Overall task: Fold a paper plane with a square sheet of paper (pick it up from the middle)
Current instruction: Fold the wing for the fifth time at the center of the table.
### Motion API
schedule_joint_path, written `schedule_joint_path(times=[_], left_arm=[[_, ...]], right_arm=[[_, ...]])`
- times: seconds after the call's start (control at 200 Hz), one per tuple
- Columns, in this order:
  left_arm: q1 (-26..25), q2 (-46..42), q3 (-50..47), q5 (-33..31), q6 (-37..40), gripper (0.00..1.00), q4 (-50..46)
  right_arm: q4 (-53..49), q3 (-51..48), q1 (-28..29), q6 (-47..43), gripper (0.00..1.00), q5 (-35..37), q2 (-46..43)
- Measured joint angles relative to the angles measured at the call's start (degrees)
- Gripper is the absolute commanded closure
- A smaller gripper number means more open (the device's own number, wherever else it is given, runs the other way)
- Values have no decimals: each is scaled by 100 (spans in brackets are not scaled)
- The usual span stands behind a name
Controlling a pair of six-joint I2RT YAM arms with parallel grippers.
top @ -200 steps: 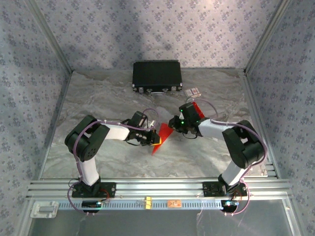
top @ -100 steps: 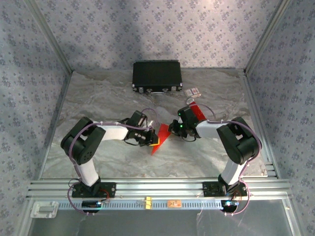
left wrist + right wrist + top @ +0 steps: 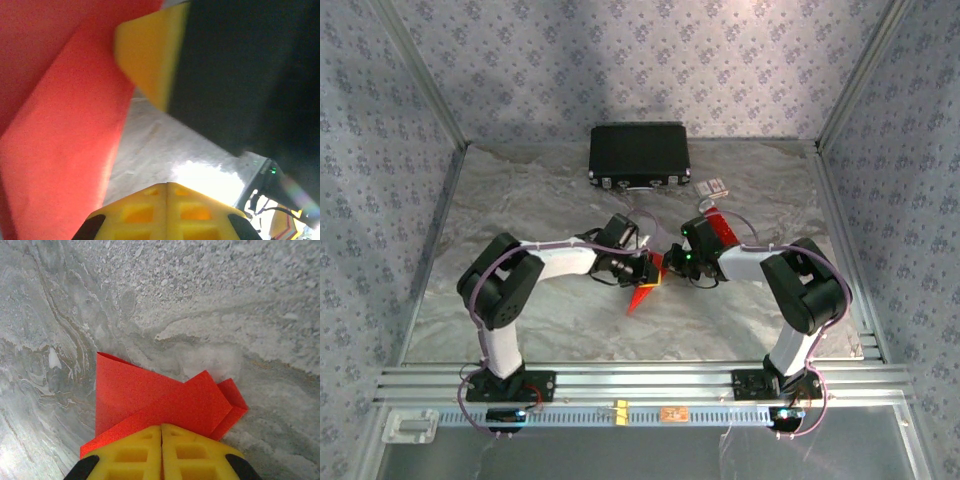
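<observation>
The square sheet of paper point(image 3: 160, 397) is a creased red shape with several folded layers. My right gripper point(image 3: 161, 426) is shut on its near edge, the yellow fingertips pressed together with red paper between them. From above, the paper point(image 3: 642, 292) lies as a narrow red point in front of the two grippers at mid-table. My left gripper point(image 3: 167, 184) is shut with nothing between its fingers. The red paper point(image 3: 65, 125) lies just left of it, and a yellow finger point(image 3: 150, 55) of the right gripper is close in front. Seen from above, the left gripper point(image 3: 649, 271) nearly touches the right gripper point(image 3: 671, 263).
A black case point(image 3: 639, 154) stands at the back of the marbled table point(image 3: 520, 200). A small white-and-red item point(image 3: 713, 185) lies to its right. A red object point(image 3: 720, 228) sits behind the right wrist. Patterned walls enclose three sides.
My left gripper has moved right and back, up against the right gripper. The right jaws closed a little more on the paper, which now is more hidden by the left gripper.
</observation>
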Motion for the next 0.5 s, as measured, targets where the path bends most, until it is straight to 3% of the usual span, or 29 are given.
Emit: schedule_joint_path(times=[0.145, 0.5], left_arm=[[4, 107, -190, -138, 127, 99, -225], [4, -278, -905, -136, 245, 96, 380]], right_arm=[[20, -9, 0, 0, 92, 0, 0], [15, -11, 24, -2, 92, -66, 0]])
